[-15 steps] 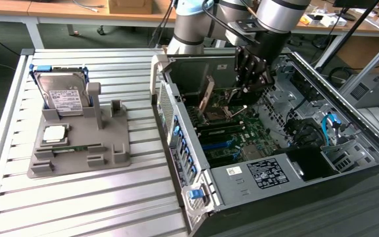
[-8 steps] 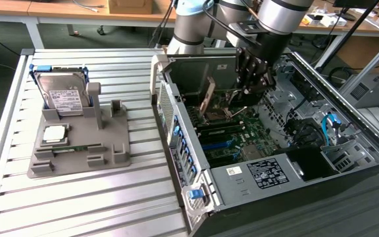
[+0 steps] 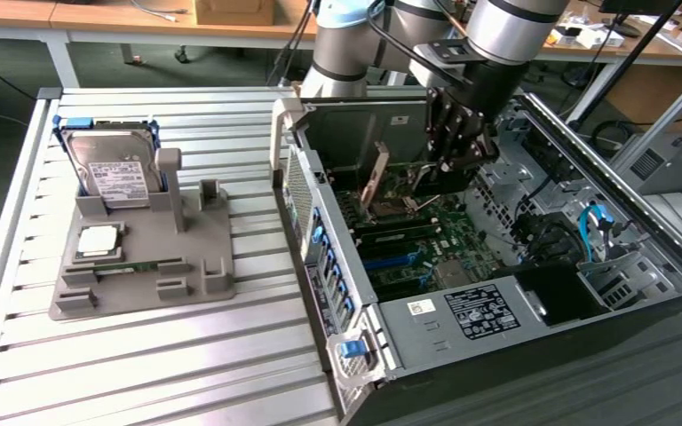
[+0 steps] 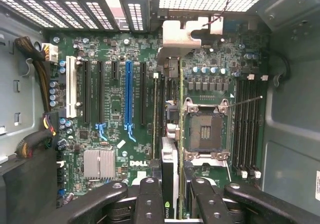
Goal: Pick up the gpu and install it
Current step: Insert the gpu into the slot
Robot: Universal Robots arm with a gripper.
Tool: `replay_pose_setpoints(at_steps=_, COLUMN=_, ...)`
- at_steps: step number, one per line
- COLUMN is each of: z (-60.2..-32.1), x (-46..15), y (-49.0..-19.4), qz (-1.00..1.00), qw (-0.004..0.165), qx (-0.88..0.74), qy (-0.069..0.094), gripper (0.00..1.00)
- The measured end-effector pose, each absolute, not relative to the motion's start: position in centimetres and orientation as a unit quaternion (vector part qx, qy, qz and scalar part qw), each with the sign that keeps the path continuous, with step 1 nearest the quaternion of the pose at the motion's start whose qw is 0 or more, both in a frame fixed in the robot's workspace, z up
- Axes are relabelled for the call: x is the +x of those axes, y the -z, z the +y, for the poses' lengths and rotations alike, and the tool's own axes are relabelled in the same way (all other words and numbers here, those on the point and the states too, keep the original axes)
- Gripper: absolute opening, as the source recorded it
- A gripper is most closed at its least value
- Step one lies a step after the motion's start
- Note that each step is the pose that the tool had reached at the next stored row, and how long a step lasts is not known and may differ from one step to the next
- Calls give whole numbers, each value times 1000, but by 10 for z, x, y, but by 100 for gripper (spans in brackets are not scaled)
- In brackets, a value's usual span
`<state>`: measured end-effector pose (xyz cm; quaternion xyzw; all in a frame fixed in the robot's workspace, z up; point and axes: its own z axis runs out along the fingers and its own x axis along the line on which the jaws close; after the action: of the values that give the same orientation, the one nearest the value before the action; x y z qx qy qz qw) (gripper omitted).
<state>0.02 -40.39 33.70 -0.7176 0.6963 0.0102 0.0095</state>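
Observation:
My gripper (image 3: 439, 180) reaches down into the open computer case (image 3: 578, 293) from above and is shut on the gpu (image 3: 394, 182). The card hangs edge-on above the green motherboard (image 3: 430, 257), with its metal bracket toward the case wall on the exterior view's left. In the wrist view the black fingers (image 4: 150, 199) clamp the gpu (image 4: 169, 169) from both sides. The card's bracket (image 4: 187, 33) lies by the case's perforated rear grille. The card hovers between the empty CPU socket (image 4: 205, 129) and the black expansion slots beside the blue slot (image 4: 129, 91).
A grey fixture (image 3: 139, 266) at the exterior view's left holds a hard drive (image 3: 110, 169), a processor (image 3: 99, 238) and a green memory stick (image 3: 139, 266) on the slatted aluminium table (image 3: 139, 373). Cable bundles (image 4: 35, 68) line one case wall. Blue cables (image 3: 590, 226) run near the drive bays.

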Motion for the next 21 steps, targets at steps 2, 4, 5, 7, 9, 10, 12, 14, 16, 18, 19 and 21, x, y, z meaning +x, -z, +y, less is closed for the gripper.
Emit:
replay_pose_setpoints(at_steps=2, z=-405, x=0, y=-337, qz=696, qw=10, qx=-718, qy=-10, gripper=27)
replay_pose_setpoints(at_steps=4, z=-406, x=0, y=-337, qz=696, qw=10, qx=-718, qy=-10, gripper=27)
replay_pose_setpoints(at_steps=5, z=-407, x=0, y=-337, qz=696, qw=10, qx=-718, qy=-10, gripper=27)
replay_pose_setpoints(at_steps=7, z=-408, x=0, y=-337, qz=696, qw=10, qx=-718, qy=-10, gripper=27)
replay_pose_setpoints(at_steps=9, z=-410, x=0, y=-337, qz=696, qw=9, qx=-718, qy=-10, gripper=27)
replay_pose_setpoints(at_steps=10, z=-411, x=0, y=-337, qz=696, qw=10, qx=-718, qy=-10, gripper=27)
replay_pose_setpoints(at_steps=12, z=-412, x=0, y=-337, qz=696, qw=10, qx=-718, qy=-10, gripper=27)
replay_pose_setpoints(at_steps=14, z=-414, x=0, y=-337, qz=696, qw=9, qx=-718, qy=-10, gripper=27)
replay_pose_setpoints(at_steps=16, z=-415, x=0, y=-337, qz=696, qw=10, qx=-718, qy=-10, gripper=27)
replay_pose_setpoints(at_steps=18, z=-416, x=0, y=-337, qz=696, qw=9, qx=-718, qy=-10, gripper=27)
replay_pose_setpoints(at_steps=19, z=-417, x=0, y=-337, qz=696, qw=9, qx=-718, qy=-10, gripper=27)
replay_pose_setpoints(at_steps=21, z=-418, x=0, y=-337, qz=696, qw=10, qx=-718, qy=-10, gripper=27)
